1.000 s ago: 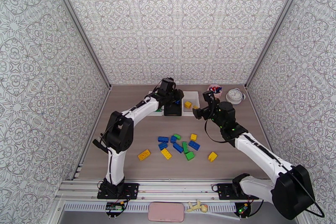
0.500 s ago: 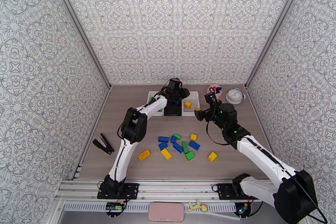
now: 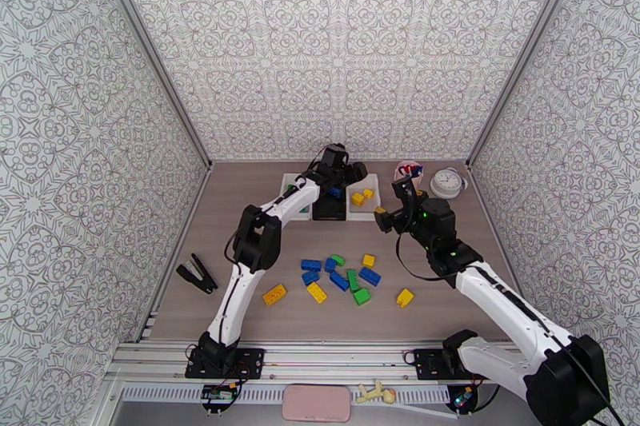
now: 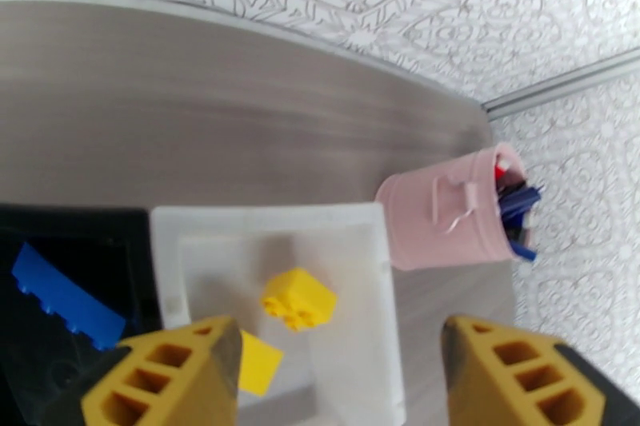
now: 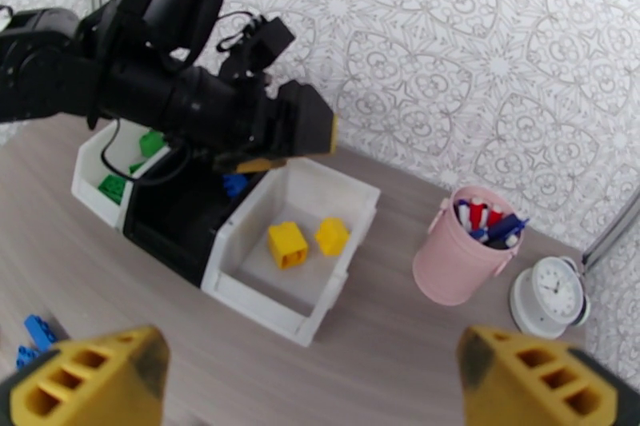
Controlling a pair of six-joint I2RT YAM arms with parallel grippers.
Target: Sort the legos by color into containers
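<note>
Left claw (image 4: 340, 360) hangs over the black bin (image 5: 172, 240) and the right white bin (image 4: 264, 218), fingers spread wide, grasping nothing. Two yellow legos (image 5: 288, 244) lie in that white bin. A blue brick (image 4: 64, 300) lies in the black bin. Green bricks (image 5: 112, 186) lie in the left white bin (image 5: 88, 180). Right claw (image 5: 312, 372), near the bins, is likewise spread and empty. Loose legos (image 3: 340, 280) lie mid-counter (image 3: 240, 316), between the arms.

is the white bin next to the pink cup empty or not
Not empty. The white bin has two yellow bricks lying side by side on its floor.
</note>
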